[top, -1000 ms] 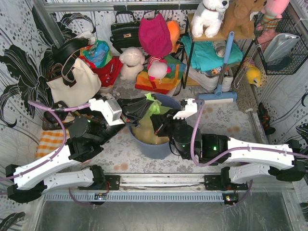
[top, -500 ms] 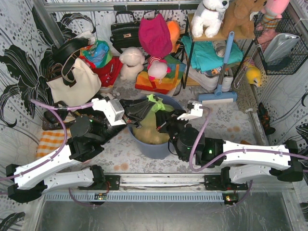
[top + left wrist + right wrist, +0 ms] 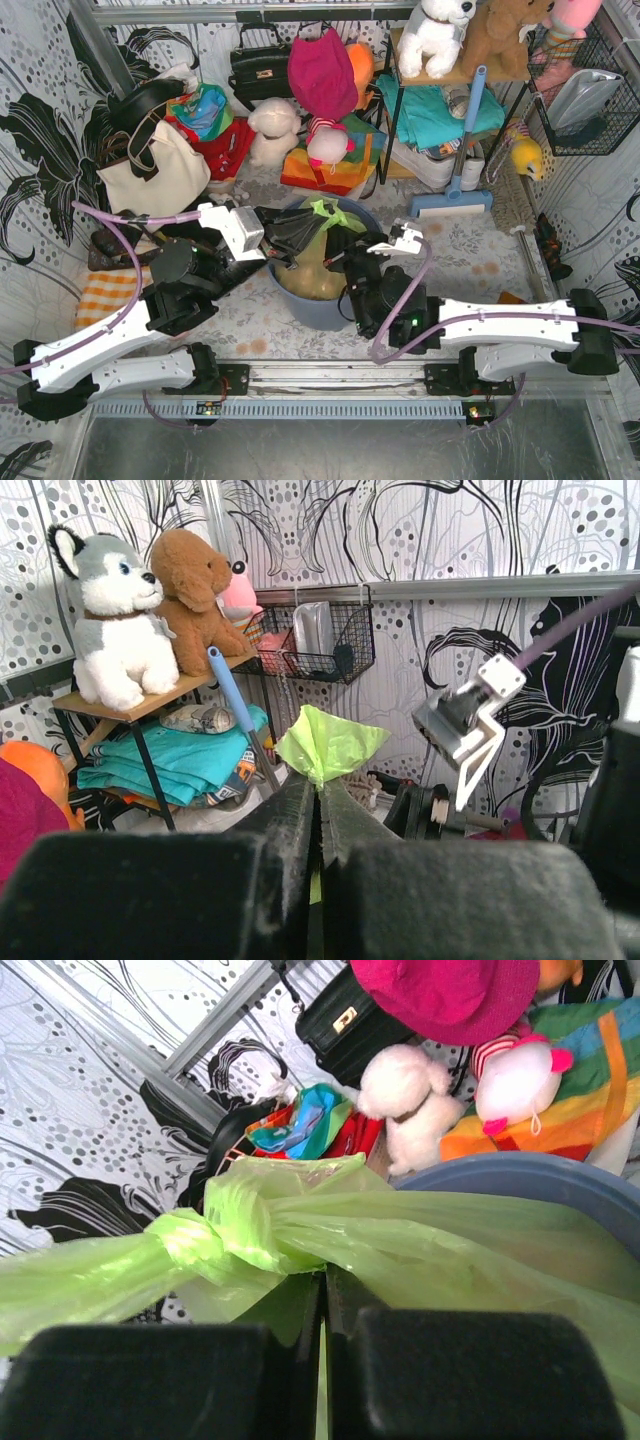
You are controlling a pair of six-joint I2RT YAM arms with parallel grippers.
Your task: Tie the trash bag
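There's a knot [image 3: 213,1236] in the neck of the trash bag [image 3: 312,272], which sits in the blue bin [image 3: 330,312] between the arms. The left gripper [image 3: 318,788] has its jaws pinched shut on a green tail of plastic. The right gripper [image 3: 323,1282] has its jaws clamped shut on film just beside the knot. By my read, what's left is cinching it snug, perhaps a second loop, then release.

No legible text, labels, brand marks, numbers or signs are present in the top, left wrist or right wrist views.
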